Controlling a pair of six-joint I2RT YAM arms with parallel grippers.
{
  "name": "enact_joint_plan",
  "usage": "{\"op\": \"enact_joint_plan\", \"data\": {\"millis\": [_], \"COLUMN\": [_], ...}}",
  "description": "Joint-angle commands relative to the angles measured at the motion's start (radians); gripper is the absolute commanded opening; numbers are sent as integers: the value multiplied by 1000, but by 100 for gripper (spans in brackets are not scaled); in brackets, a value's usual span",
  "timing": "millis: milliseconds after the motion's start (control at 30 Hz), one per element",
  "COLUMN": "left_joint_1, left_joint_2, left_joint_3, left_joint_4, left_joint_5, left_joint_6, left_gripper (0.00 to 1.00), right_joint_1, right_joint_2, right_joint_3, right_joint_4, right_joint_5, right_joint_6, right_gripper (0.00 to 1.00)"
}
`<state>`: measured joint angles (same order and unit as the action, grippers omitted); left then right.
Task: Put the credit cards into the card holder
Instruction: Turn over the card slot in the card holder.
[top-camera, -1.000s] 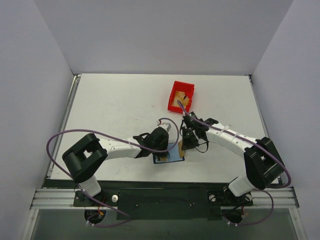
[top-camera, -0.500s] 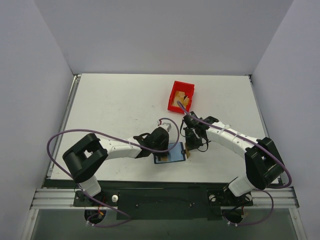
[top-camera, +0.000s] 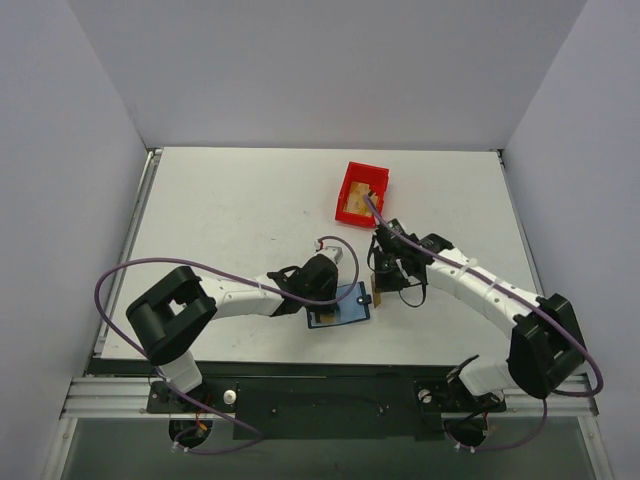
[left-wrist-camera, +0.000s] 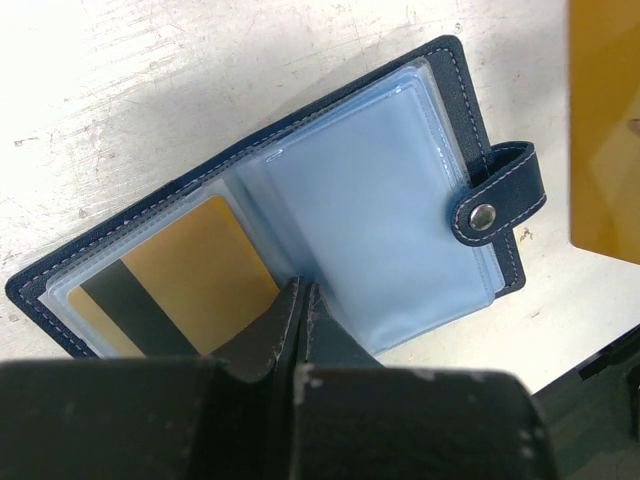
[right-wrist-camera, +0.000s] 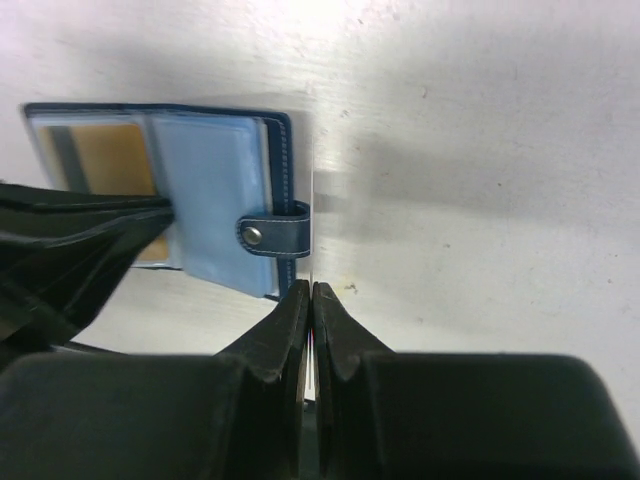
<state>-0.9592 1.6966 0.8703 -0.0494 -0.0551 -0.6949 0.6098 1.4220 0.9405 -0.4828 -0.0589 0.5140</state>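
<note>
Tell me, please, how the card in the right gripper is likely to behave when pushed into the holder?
The card is probably stiff: held by one edge in the shut right gripper, it stands straight without sag. Its smooth face may slip if pushed hard. The card holder has soft-looking sleeves that could buckle; the left gripper pressing there should help.

The left arm (top-camera: 240, 298) and right arm (top-camera: 470, 285) have white tube-like links between chunky black joint housings, and a purple cable (top-camera: 150, 264) loops loosely along each. The left gripper (left-wrist-camera: 298, 287) and right gripper (right-wrist-camera: 308, 290) have matte black tapered fingers, the left's flecked white.
</note>
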Motion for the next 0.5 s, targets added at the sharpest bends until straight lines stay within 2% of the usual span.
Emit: {"op": "enact_joint_plan", "data": {"millis": [0,133,267,467], "left_joint_1": [4,4,4,4], "left_joint_2": [6,6,5,3], "left_joint_3": [4,4,4,7], "left_joint_4": [10,11,10,13], "left_joint_5": [0,0,0,0], "left_joint_6": [3,3,3,1], "left_gripper": [0,0,0,0], "right_joint_1": [2,2,5,39], "right_joint_2": [-101,-103,-34,40], "right_joint_3": [18,32,47,37], "right_joint_4": [32,53,56,104], "right_joint_5": [-21,-90,-157,-180], "right_joint_6": [-3,-5,3,47], "right_gripper": [0,0,0,0]}}
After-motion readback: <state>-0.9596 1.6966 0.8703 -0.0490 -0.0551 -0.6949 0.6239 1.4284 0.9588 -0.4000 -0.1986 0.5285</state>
